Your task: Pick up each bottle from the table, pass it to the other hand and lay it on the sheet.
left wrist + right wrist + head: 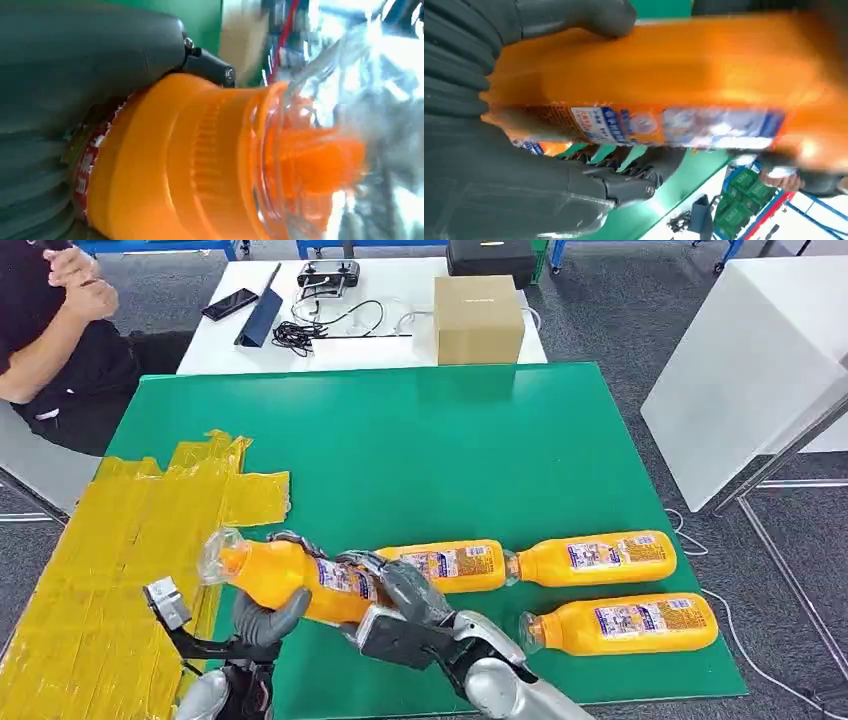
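Observation:
An orange juice bottle (pixel 285 576) hangs above the green mat's (pixel 420 440) front left, neck pointing toward the yellow sheet (pixel 110 570). My left hand (pixel 268 614) grips it near the shoulder, thumb underneath. My right hand (pixel 398 592) grips its labelled lower half. In the left wrist view the bottle's shoulder (pixel 190 165) is wedged against the left hand (pixel 75 65). The right wrist view has the label (pixel 674 125) in the right hand (pixel 499 165). Three more orange bottles lie on the mat: one (pixel 452 565) just behind my right hand, two (pixel 596 558) (pixel 622 624) further right.
A cardboard box (pixel 478 318) stands on the white table (pixel 400 340) behind the mat, with cables (pixel 300 332) and a phone (pixel 229 304). A person (pixel 50 340) sits at the far left. A white table (pixel 750 370) stands to the right.

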Robot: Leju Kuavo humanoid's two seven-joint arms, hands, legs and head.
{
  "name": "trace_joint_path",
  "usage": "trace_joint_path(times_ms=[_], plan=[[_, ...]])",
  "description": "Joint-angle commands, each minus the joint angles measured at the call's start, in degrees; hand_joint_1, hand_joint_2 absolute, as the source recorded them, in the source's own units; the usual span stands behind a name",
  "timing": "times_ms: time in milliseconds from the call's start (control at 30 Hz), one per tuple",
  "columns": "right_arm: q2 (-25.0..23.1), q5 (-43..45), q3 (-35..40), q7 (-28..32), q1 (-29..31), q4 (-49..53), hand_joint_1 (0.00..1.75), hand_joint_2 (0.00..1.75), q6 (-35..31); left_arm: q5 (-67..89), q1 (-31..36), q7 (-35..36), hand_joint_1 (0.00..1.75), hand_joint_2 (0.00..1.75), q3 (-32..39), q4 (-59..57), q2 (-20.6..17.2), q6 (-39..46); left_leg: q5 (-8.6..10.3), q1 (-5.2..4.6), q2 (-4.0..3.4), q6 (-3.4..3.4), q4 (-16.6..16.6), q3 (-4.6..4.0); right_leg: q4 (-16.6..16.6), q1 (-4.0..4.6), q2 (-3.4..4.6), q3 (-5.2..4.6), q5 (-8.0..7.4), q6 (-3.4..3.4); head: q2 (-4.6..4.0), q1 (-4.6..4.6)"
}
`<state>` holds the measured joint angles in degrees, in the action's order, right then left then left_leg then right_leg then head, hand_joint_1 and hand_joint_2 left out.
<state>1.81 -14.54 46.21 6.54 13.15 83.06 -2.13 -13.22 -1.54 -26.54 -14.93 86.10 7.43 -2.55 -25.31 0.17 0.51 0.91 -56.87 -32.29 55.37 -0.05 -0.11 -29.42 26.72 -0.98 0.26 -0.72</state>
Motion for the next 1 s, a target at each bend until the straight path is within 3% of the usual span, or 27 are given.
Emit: trace_joint_path(times_ms=[33, 267, 400, 1000], plan=[[2.8, -0.5, -8.8, 3.3, -11.0, 9.1, 0.0, 0.0, -7.8, 22.5, -1.1, -4.0, 1.75, 1.75, 3.9, 6.7, 0.2, 28.0, -0.06, 0.1, 0.14, -0.04, 0.0, -0.01, -0.1, 0.1, -0.18, 0.1, 0.06, -0.03, 0.0, 0.0], [2.4, -0.4, -15.2, 4.8, -16.9, 12.9, 0.0, 0.0, -8.7, 48.7, -1.9, -1.2, 1.75, 1.75, 9.8, 12.9, -3.2, 41.1, -0.17, 0.17, -0.04, -0.08, 0.0, 0.17, -0.1, 0.17, -0.02, 0.29, 0.08, -0.04, 0.0, 0.0], [2.3, 0.6, -17.0, 4.7, -17.4, 13.2, 0.0, 0.0, -7.9, 58.4, -2.3, 1.0, 1.75, 1.75, 11.9, 13.8, -3.5, 42.6, -0.11, 0.14, -0.13, -0.09, 0.0, 0.06, -0.1, 0.14, 0.08, 0.12, 0.02, -0.01, 0.0, -0.02], [2.2, 0.7, -17.5, 4.7, -17.8, 13.2, 0.0, 0.0, -7.8, 58.9, -2.3, 1.5, 1.75, 1.75, 11.0, 13.8, -3.8, 42.6, -0.07, 0.1, -0.09, -0.07, 0.0, 0.05, -0.1, 0.1, 0.04, 0.1, 0.01, -0.02, 0.0, 0.02]])
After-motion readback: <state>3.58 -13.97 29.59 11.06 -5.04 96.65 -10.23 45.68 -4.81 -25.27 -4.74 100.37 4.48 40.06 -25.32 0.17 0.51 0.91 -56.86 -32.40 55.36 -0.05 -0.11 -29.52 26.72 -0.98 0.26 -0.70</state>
